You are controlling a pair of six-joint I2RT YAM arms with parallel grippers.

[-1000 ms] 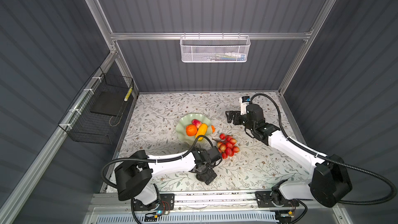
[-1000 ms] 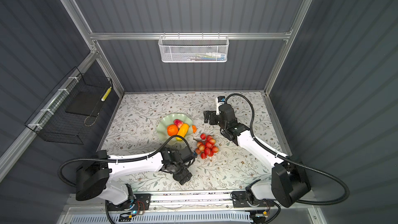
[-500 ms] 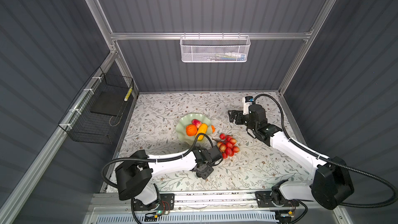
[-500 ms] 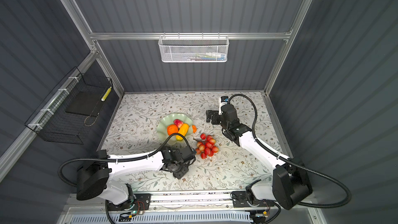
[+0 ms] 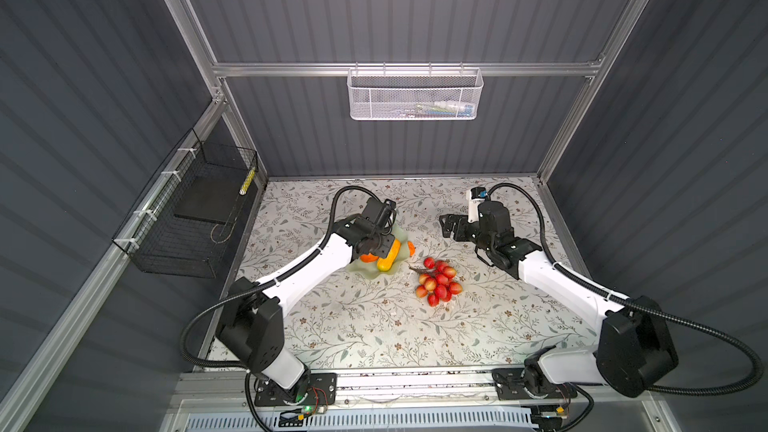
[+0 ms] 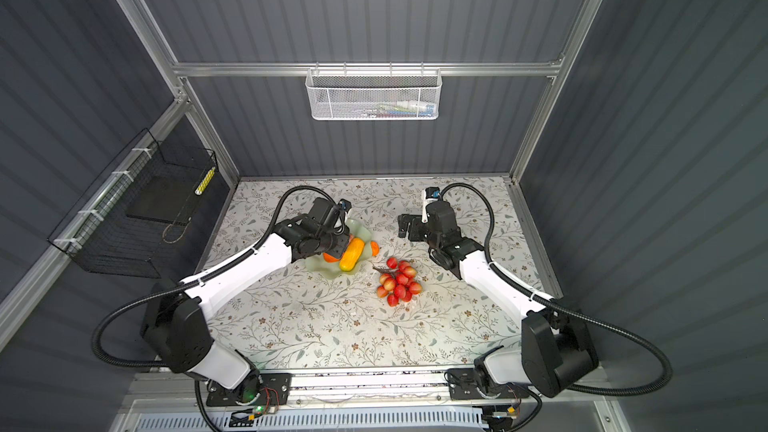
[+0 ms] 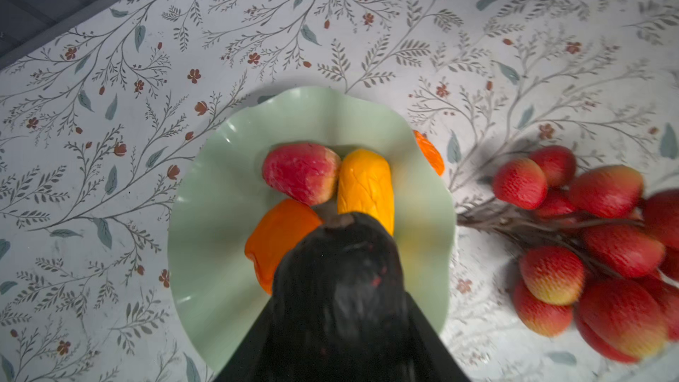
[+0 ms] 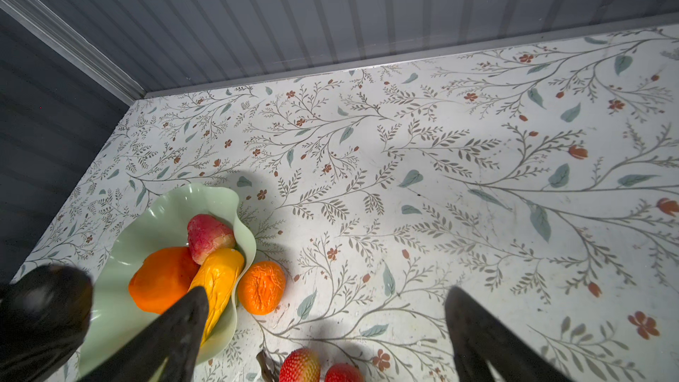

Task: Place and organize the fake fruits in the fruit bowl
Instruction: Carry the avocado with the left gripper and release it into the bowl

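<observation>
Over the fruit bowl (image 7: 205, 214), the left gripper (image 5: 377, 243) hung with its jaws clamped on the black-grey oval fruit (image 7: 340, 281). Whether that fruit touched the ones beneath it could not be told. Inside the bowl lay the round orange (image 7: 281, 240), the long yellow-orange fruit (image 7: 365, 185) and the red-and-yellow fruit (image 7: 301, 172), all pressed together. The small orange piece (image 8: 261, 287) sat on the floral desk (image 6: 332, 334) just outside the bowl, against its wavy rim on the side toward the right arm. The red grape bunch (image 5: 438, 282) lay on the desk near the bowl, between the two arms, with its stem pointing toward the bowl. The right gripper (image 5: 449, 228) hovered beyond the grapes toward the back wall, its jaws wide apart and holding nothing. A white mesh basket (image 6: 374, 95) hung on the back wall, and a black wire basket (image 5: 195, 218) on the left wall.
</observation>
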